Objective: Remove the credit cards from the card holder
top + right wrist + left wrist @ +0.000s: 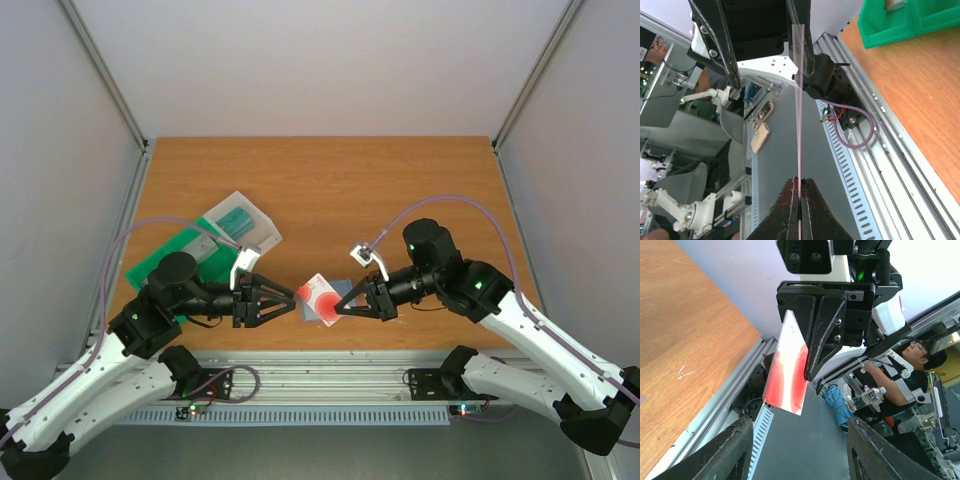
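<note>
- Found the right gripper (338,308), low in the centre of the top view, clamped fully shut on one edge of a thin flat white rectangular card with a red blotch (320,297).
- Saw that card held nearly flat, clear of the brown wooden table (400,180), and pinched only at the very tips of the fingers (787,210) in the right wrist view.
- Found the left gripper (290,303) just left of the card, jaws spread about halfway and holding nothing.
- Noted a pale blue-grey flat rectangle (348,291) right behind the card, probably the card holder. Could not tell whether lying on the wood or lifted.
- Judged the shallow tip pinch risky: a nudge from the left jaws could pivot the card or knock it free towards the bottom edge.
- Saw, farther off at upper left, a green plastic compartment tray (190,245) and a clear plastic box (243,225), well apart from both grippers.
</note>
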You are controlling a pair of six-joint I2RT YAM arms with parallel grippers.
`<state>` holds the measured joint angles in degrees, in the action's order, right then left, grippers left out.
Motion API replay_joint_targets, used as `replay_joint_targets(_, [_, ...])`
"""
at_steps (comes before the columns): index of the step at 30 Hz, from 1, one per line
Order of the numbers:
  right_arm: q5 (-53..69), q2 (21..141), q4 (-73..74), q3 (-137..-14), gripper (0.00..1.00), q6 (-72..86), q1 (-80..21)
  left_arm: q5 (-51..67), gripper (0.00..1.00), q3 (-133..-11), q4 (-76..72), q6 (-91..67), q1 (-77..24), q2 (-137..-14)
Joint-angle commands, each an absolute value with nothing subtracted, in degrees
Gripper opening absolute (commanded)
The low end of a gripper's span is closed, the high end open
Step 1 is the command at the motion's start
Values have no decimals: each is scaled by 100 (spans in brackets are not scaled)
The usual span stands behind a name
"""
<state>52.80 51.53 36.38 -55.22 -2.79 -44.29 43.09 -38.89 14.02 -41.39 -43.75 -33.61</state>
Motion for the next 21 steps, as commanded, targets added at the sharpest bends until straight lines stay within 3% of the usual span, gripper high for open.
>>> replay_joint_targets(1, [5848, 5224, 3384, -5603, 1, -213, -4421, 4296, 51, -4090, 1369, -3975, -4382, -3312])
replay_joint_targets(9, [6195, 5312, 3212, -5503, 1, -176, -4419, 4284, 49, -4062, 1337, -3962, -4379, -3397])
replay_joint_targets(13, [6272, 5373, 3203, -5485, 1, -167, -4421, 4381, 41, -4050, 1206, -4020, -4379, -3486])
replay_joint_targets(17, [6283, 5471, 3204, -5491, 1, -158, -4421, 4560, 28, -3992, 966, -4131, -4383, -3616])
replay_joint_targets(21, [6286, 5525, 3227, -5518, 1, -203, -4419, 4664, 2, -3977, 801, -4149, -4379, -3684])
